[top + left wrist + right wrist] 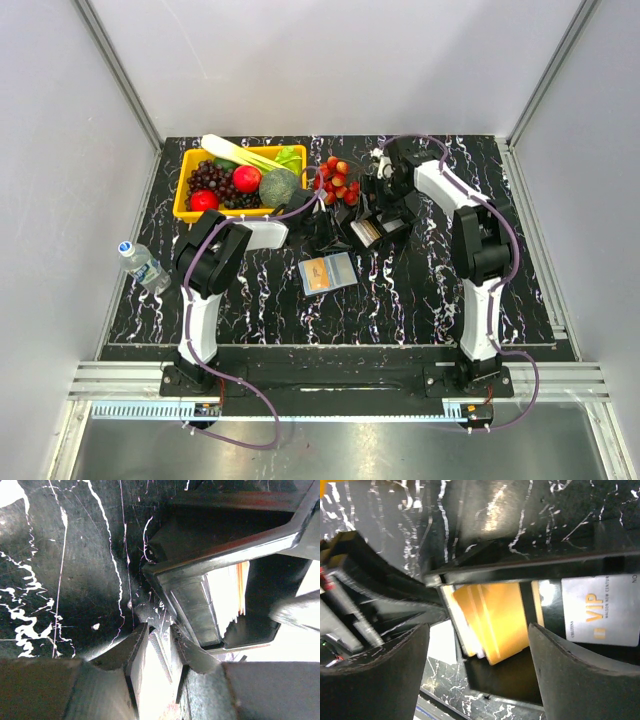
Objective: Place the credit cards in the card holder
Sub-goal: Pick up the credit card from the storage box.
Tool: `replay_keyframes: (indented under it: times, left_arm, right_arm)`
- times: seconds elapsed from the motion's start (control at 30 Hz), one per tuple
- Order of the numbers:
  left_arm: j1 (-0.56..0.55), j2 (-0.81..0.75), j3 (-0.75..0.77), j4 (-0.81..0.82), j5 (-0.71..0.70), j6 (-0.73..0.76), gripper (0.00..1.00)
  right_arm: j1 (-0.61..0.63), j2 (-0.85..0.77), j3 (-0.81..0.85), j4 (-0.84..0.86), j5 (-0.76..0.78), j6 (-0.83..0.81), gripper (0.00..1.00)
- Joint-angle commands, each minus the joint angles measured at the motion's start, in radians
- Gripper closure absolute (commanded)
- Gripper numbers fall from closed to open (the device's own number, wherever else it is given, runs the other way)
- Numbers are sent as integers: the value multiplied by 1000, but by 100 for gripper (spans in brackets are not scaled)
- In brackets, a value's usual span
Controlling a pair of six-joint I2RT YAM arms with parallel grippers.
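Observation:
The card holder (340,268) lies open on the table, light blue inside, with one orange card (317,275) on its left half. Several orange-gold credit cards (495,620) stand stacked in a deeper black tray (520,570), next to a white VIP card (600,610). The stack also shows in the top view (366,232) and in the left wrist view (242,587). My right gripper (479,645) is open wide over the stack, one finger on each side, touching nothing. My left gripper (160,630) is just beside the tray's left side, slightly open and holding nothing.
A yellow basket (180,205) of fruit and vegetables stands at the back left. Small red fruits (340,180) lie beside it, behind the tray. A water bottle (143,265) lies at the table's left edge. Both arms meet around the tray (392,230).

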State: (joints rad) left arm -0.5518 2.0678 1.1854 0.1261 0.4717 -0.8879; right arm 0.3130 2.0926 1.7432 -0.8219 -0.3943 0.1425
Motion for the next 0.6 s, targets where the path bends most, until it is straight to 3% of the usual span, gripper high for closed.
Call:
replay_keyframes:
  times: [0.0, 0.3, 0.57]
  left_arm:
    - [-3, 0, 37, 37, 7, 7, 72]
    - [-3, 17, 60, 40, 16, 4, 72]
    - [-2, 15, 65, 41, 18, 1, 72]
  right_arm:
    - [-15, 72, 21, 3, -61, -24, 14]
    - [1, 122, 4, 0, -215, -38, 11]
    - [9, 70, -10, 4, -298, -34, 20]
